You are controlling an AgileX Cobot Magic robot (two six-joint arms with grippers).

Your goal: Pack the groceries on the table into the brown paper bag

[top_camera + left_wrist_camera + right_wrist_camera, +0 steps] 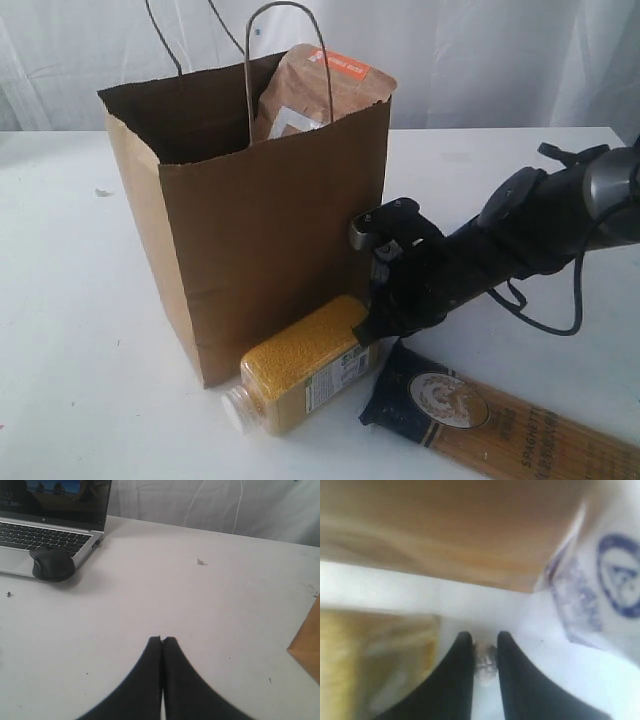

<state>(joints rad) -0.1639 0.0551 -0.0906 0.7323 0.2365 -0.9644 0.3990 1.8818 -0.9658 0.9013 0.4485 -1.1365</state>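
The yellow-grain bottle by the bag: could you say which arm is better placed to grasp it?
Right, probably: the right gripper sits beside the yellow-grain bottle and brown paper bag; the left gripper hangs over the table, away from it.

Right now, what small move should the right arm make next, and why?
Probably widen the right tool and shift it onto the bottle: the bottle lies outside the bag, beside the narrow-set fingers, not between them.
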